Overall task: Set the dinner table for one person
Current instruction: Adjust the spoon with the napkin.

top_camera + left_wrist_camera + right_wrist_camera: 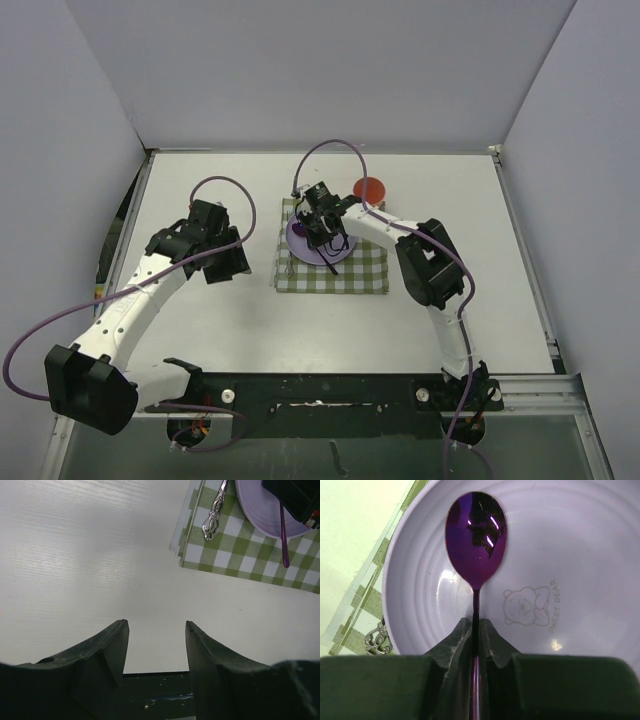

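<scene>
The right claw (476, 627) was clenched on the thin neck of a purple spoon (476, 535), its jaws pinched tight just behind the bowl. That was probably the steadiest place to hold so slim a stem without it swinging. The spoon's bowl lay face up over the lilac plate (580, 540), a shallow ridged dish with a bear printed in it. The plate held nothing but the spoon, and I could not tell whether the spoon touched the plate's floor or was just clear of it. In the left wrist view the handle ran out past the plate's near rim, above the green-and-white checked cloth (360, 272). A spoon belongs beside a plate rather than in it, so the grip looked meant for carrying it to one side of the setting. A silver utensil handle (214, 520) lay on the cloth just left of the plate, its working end out of view. The white worktop (250, 320) spread under everything, with the cloth about at its middle. A red round thing (369, 189) sat on it near the cloth's far right corner. The left claw (156, 630) hung released, grasping nothing, over bare worktop left of the cloth, likely out of the right arm's way.
</scene>
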Tool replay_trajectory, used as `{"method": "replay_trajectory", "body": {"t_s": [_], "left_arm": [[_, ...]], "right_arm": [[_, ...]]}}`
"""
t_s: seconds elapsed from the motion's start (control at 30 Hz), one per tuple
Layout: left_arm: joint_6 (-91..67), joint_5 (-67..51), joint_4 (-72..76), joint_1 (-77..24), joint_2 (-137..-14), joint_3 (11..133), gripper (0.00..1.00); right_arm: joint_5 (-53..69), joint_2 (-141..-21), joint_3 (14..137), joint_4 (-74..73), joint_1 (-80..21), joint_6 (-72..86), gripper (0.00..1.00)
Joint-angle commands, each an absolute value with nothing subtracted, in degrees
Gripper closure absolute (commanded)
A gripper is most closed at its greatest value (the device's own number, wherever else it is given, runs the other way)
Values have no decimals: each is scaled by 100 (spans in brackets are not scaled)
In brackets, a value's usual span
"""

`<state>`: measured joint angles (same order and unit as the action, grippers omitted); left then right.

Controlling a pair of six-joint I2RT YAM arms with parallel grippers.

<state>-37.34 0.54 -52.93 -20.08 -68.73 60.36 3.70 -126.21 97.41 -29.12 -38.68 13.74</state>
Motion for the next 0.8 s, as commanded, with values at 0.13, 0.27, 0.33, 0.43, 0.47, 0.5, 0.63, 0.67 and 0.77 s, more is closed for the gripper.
{"method": "replay_trajectory", "body": {"t_s": [0.13, 0.27, 0.33, 0.43, 0.47, 0.5, 0.63, 0.67, 0.77], "left_arm": [[-3872, -151, -4864, -1979, -6620, 6038, 52], [-3902, -266, -4739, -1978, -6609, 6028, 52], [-3896, -288, -4708, -1979, -6617, 6041, 52], [-3847, -320, -4678, -1978, -6655, 6092, 52], [-3842, -333, -4675, -1982, -6679, 6115, 52], [-3841, -370, -4657, -1985, -6698, 6136, 52], [-3889, -625, -4507, -1991, -6750, 6152, 52], [-3905, -680, -4462, -1993, -6750, 6148, 52], [-3937, -786, -4360, -2008, -6790, 6120, 52]], "right_arm": [[126, -11948, 9616, -2828, -3885, 1092, 100], [-84, -11419, 9372, -2805, -3891, 918, 100], [-178, -11099, 9251, -2817, -3885, 786, 100], [-275, -10619, 9118, -2905, -3882, 583, 100], [-228, -10496, 9096, -2977, -3859, 523, 100], [-175, -10401, 9115, -3086, -3834, 433, 100], [189, -10135, 9138, -3580, -3435, 217, 100], [268, -10055, 9040, -3627, -3301, 172, 100], [235, -9835, 8667, -3742, -3007, 141, 100]]}}
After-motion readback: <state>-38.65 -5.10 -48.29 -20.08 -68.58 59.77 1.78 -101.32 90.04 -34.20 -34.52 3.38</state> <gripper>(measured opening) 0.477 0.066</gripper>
